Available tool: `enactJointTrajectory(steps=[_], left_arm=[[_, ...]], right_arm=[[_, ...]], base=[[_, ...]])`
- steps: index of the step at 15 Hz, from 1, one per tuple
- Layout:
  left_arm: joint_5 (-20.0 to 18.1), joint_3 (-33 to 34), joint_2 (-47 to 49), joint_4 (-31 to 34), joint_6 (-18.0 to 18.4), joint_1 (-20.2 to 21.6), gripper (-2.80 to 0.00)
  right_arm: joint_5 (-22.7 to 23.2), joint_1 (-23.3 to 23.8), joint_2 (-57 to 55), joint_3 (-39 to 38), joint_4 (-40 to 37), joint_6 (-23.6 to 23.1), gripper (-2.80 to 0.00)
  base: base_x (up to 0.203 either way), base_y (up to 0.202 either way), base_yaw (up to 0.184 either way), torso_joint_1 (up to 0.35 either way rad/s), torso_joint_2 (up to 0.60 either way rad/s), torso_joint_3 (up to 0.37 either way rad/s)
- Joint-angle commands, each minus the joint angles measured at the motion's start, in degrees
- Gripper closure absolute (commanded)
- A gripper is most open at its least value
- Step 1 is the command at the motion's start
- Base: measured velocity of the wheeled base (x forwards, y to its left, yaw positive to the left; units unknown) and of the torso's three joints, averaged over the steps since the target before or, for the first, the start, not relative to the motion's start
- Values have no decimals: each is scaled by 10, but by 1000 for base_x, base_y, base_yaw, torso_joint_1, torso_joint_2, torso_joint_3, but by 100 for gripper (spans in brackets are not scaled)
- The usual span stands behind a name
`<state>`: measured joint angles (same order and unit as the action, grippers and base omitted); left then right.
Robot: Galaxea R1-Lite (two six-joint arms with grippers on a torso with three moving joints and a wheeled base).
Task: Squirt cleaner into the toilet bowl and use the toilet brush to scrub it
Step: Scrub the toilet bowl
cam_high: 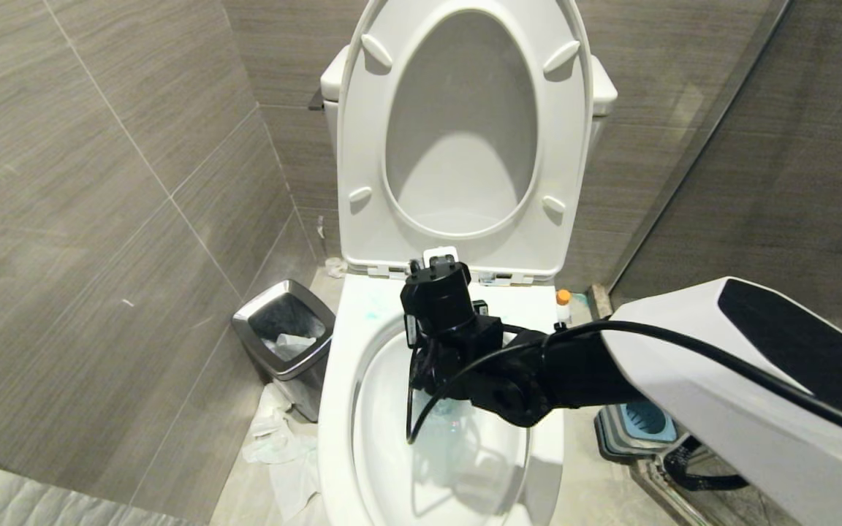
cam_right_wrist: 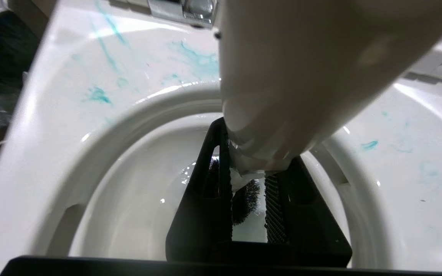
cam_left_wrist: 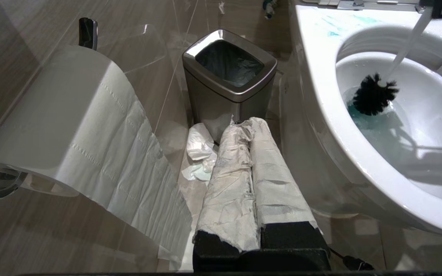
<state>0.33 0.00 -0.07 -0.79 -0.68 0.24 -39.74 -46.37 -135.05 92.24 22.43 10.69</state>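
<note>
The right gripper (cam_right_wrist: 249, 184) clamped the slim white-handled toilet brush (cam_left_wrist: 374, 96), its dark head in the turquoise cleaner (cam_left_wrist: 374, 126) pooled inside the glossy white ceramic toilet bowl (cam_left_wrist: 320, 76); the left gripper (cam_left_wrist: 251, 126) hung closed beside it

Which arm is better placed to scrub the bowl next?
The right: its gripper already holds the toilet brush inside the toilet bowl. The left gripper is outside it, shut.

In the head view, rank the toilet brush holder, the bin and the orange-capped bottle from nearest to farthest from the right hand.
From the right hand, over the bowl:
1. Bottle, behind the bowl on the robot's right.
2. Bin, on the floor on the robot's left.
3. Brush holder, on the floor on the right, partly hidden by the arm.
</note>
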Motion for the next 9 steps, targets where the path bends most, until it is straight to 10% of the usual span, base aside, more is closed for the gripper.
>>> enactJointTrajectory(steps=[1, 9], left_arm=[[0, 4, 1, 0, 0, 0, 0], [0, 4, 1, 0, 0, 0, 0]], right_arm=[[-2, 9, -43, 15, 2, 1, 0], [-6, -18, 122, -30, -22, 0, 0]], base=[[0, 0, 0, 0, 0, 0], [0, 0, 0, 0, 0, 0]])
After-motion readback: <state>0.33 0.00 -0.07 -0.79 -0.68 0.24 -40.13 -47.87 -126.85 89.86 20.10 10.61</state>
